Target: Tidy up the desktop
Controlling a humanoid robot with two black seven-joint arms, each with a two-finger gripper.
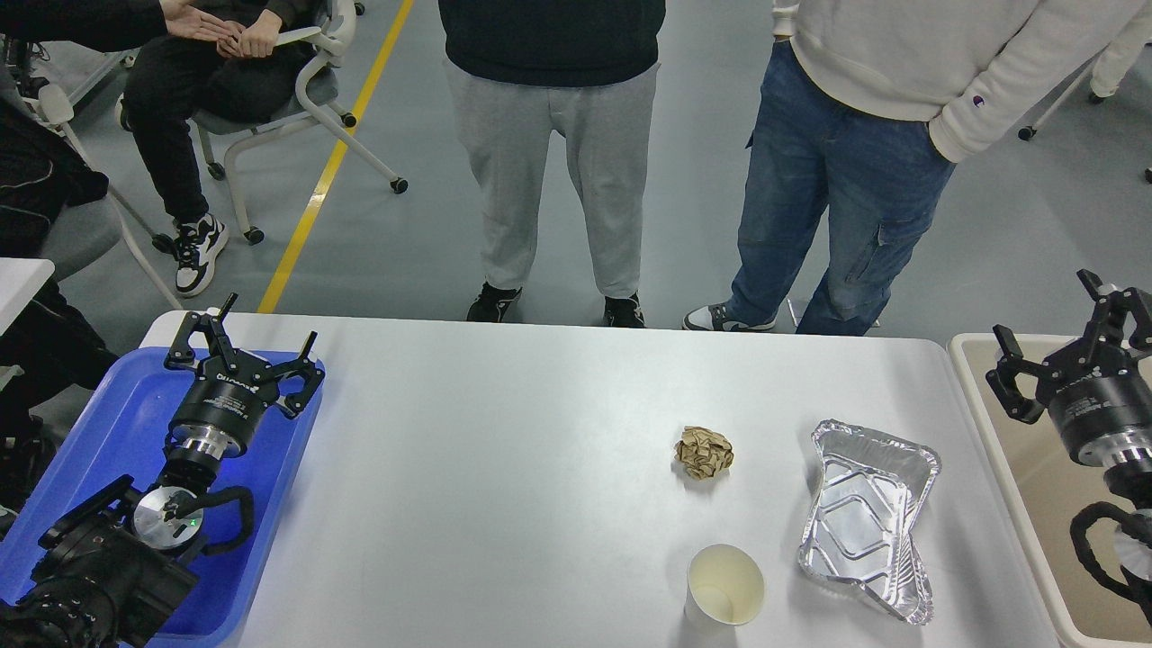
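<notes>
The white-grey desktop fills the lower middle of the head view. On its right half lie a crumpled brown paper ball, a crushed foil container and an upright paper cup near the front edge. My left gripper is open and empty above the blue tray at the left. My right gripper is open and empty above the beige bin at the right, apart from all the objects.
Two people stand close behind the table's far edge. A seated person on a wheeled chair is at the back left. A yellow floor line runs behind the table.
</notes>
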